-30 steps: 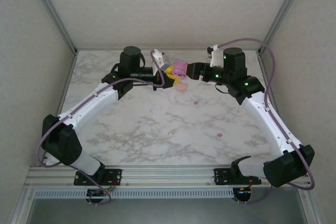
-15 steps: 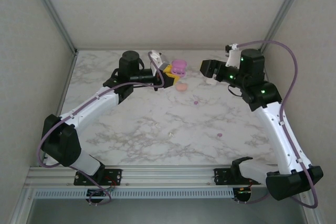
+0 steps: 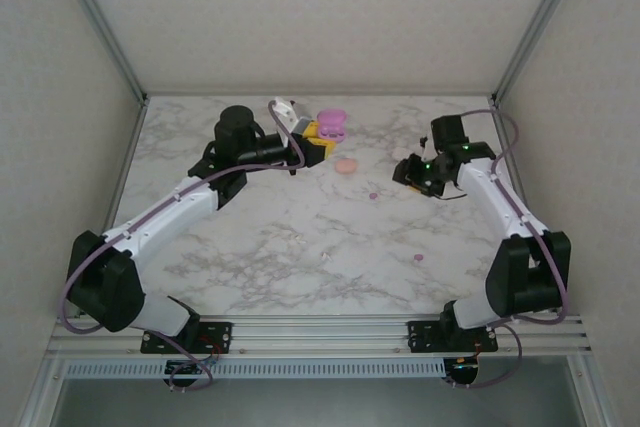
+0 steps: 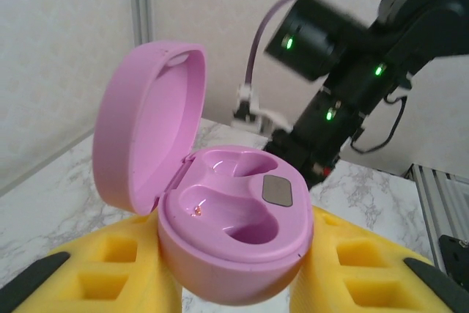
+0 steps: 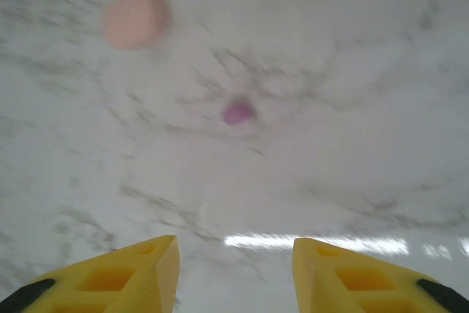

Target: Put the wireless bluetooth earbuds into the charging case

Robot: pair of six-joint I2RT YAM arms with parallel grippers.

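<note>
The case [image 4: 234, 232], open, was gripped by left end effector [image 4: 234, 273]; right end effector [image 5: 234, 276] gaped empty; off-centre closing could flick purple earbud [image 5: 238, 113] away.

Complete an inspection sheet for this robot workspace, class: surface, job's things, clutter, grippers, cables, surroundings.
Surface: white marble-pattern tabletop.
Job's things: open pink plastic charging case, wells empty; one tiny purple earbud and another purple earbud loose on the table.
Clutter: round peach object and whitish object, kind unclear.
Grippers: left gripper clamps the case; right gripper open, empty.
Cables: purple cables along both arms.
Surroundings: pale walls, metal frame posts.
</note>
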